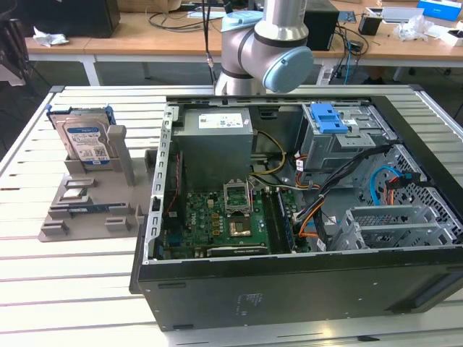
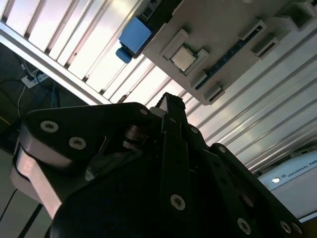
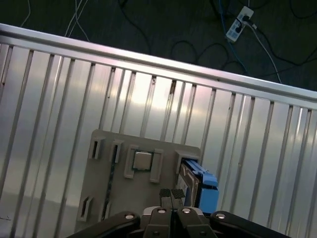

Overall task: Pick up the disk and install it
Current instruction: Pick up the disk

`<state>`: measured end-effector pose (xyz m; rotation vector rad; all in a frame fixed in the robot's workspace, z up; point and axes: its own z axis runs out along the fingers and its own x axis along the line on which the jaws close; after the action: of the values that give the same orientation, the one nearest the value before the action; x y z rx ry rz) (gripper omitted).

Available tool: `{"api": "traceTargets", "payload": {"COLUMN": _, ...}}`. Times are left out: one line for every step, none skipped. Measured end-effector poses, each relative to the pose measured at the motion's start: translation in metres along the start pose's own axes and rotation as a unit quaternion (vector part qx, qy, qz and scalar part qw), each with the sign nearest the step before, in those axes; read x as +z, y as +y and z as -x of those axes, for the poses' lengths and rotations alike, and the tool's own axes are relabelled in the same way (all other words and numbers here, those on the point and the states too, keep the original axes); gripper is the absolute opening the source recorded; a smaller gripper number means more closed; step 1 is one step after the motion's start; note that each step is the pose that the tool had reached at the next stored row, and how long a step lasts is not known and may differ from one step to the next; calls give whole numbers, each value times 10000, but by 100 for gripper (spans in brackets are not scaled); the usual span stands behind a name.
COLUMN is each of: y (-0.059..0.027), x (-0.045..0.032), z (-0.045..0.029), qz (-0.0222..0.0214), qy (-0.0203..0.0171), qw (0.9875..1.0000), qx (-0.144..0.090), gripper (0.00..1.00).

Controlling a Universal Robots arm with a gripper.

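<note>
the exterior view is looking down from well back, taking in the grey fixture and the computer case beside it. both wrist views are looking down past the gripper onto that same fixture, the second wrist view from nearer and at more of a slant.

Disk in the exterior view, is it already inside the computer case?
No, the disk stands in the grey holder outside the open computer case.

A white-and-blue barcode label sits on the face of the disk, its print too small to read. A white sticker tops the grey power-supply box, equally unreadable. In the second wrist view, pale lettering runs along the arm housing.
</note>
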<state>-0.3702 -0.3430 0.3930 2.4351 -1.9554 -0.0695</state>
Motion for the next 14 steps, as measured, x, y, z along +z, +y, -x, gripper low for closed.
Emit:
{"api": "traceTargets", "payload": {"y": 0, "x": 0, "z": 0, "qz": 1, "qy": 1, "qw": 10000, "qx": -40, "gripper": 11}}
{"api": "traceTargets", "payload": {"y": 0, "x": 0, "z": 0, "qz": 2, "qy": 3, "qw": 10000, "qx": -75, "gripper": 11}}
{"api": "traceTargets", "payload": {"y": 0, "x": 0, "z": 0, "qz": 3, "qy": 5, "qw": 9999, "qx": -114, "gripper": 11}}
{"api": "traceTargets", "payload": {"y": 0, "x": 0, "z": 0, "qz": 3, "qy": 5, "qw": 9999, "qx": -121, "gripper": 11}}
{"api": "traceTargets", "payload": {"y": 0, "x": 0, "z": 0, "qz": 3, "qy": 5, "qw": 9999, "qx": -129, "gripper": 11}}
{"api": "traceTargets", "payload": {"y": 0, "x": 0, "z": 0, "qz": 3, "qy": 6, "qw": 9999, "qx": -134, "gripper": 11}}
{"api": "traceTargets", "payload": {"y": 0, "x": 0, "z": 0, "qz": 3, "qy": 6, "qw": 9999, "qx": -138, "gripper": 11}}
{"api": "traceTargets", "payload": {"y": 0, "x": 0, "z": 0, "qz": 4, "qy": 7, "qw": 9999, "qx": -135, "gripper": 11}}
{"api": "traceTargets", "payload": {"y": 0, "x": 0, "z": 0, "qz": 4, "qy": 11, "qw": 9999, "qx": -114, "gripper": 11}}
{"api": "traceTargets", "payload": {"y": 0, "x": 0, "z": 0, "qz": 3, "qy": 11, "qw": 10000, "qx": -72, "gripper": 11}}
{"api": "traceTargets", "payload": {"y": 0, "x": 0, "z": 0, "qz": 2, "qy": 11, "qw": 10000, "qx": 13, "gripper": 11}}
{"api": "traceTargets", "payload": {"y": 0, "x": 0, "z": 1, "qz": 0, "qy": 8, "qw": 9999, "qx": 119, "gripper": 11}}
{"api": "traceTargets", "payload": {"y": 0, "x": 0, "z": 1, "qz": -1, "qy": 5, "qw": 9998, "qx": 186, "gripper": 11}}
{"api": "traceTargets", "payload": {"y": 0, "x": 0, "z": 1, "qz": -3, "qy": 1, "qw": 9996, "qx": 282, "gripper": 11}}
